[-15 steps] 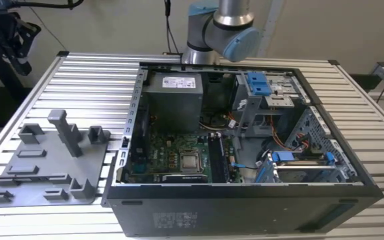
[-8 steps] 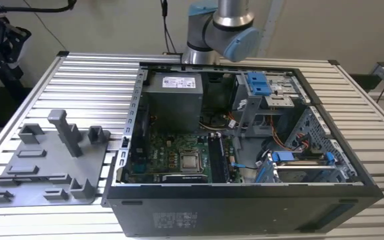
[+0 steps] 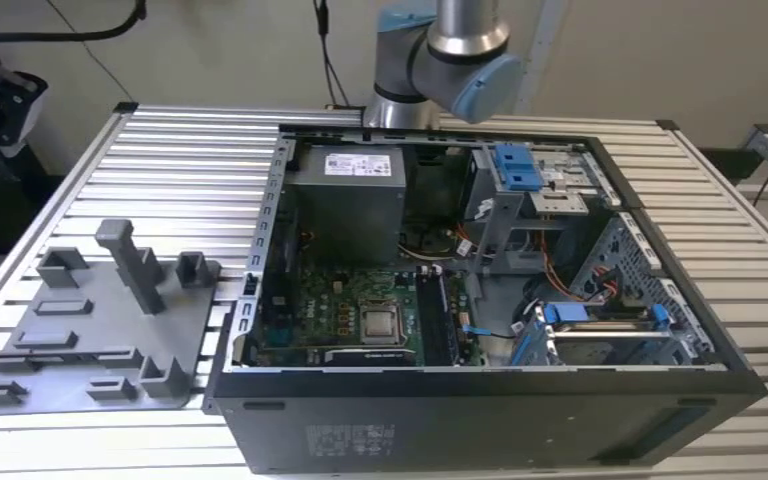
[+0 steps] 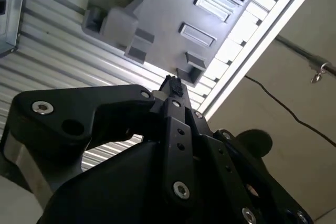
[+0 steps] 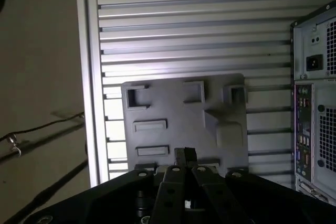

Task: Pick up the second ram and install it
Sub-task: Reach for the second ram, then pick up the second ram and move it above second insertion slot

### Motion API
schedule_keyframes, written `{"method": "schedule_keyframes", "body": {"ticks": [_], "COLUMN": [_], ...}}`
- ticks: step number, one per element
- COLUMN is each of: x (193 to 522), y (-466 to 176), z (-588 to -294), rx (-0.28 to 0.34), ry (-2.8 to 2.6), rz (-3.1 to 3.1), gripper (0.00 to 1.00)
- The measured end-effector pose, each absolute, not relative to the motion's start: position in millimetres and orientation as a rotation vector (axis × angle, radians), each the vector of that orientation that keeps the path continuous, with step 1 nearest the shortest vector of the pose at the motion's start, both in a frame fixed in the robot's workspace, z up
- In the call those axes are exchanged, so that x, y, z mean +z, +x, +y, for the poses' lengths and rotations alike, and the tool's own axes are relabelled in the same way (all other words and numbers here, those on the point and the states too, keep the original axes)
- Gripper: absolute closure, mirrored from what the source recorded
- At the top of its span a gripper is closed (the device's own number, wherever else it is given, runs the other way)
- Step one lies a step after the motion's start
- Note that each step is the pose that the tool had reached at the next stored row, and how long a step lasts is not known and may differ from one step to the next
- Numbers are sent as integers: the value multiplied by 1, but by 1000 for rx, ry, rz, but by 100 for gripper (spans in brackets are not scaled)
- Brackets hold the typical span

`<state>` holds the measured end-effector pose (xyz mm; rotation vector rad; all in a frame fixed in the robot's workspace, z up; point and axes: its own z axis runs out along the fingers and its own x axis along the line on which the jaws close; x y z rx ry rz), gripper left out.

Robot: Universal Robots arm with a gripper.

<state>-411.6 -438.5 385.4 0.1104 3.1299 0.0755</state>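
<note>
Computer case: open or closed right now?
Open. In the exterior view the computer case lies with its side panel off, so the motherboard and power supply are exposed from above.

1 PC [image 3: 491, 420], 1 gray jig [image 3: 104, 300], 1 gripper [image 5: 185, 156].

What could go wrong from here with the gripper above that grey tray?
The gripper hangs shut over the grey tray; lowered like that, it may bump the tray instead of gripping anything. The tray's tall post could be hit on the way down. Loose cables in the computer case could snag near the motherboard.
</note>
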Motion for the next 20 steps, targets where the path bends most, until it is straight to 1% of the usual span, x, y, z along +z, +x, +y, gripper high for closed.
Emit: {"method": "schedule_keyframes", "body": {"ticks": [12, 16, 20], "x": [383, 382, 382], "y": [-412, -412, -412], "z": [-476, -482, -482], "rx": [76, 75, 75], "ry": [110, 110, 110], "rz": [3130, 3130, 3130], "gripper": [89, 89, 89]}}
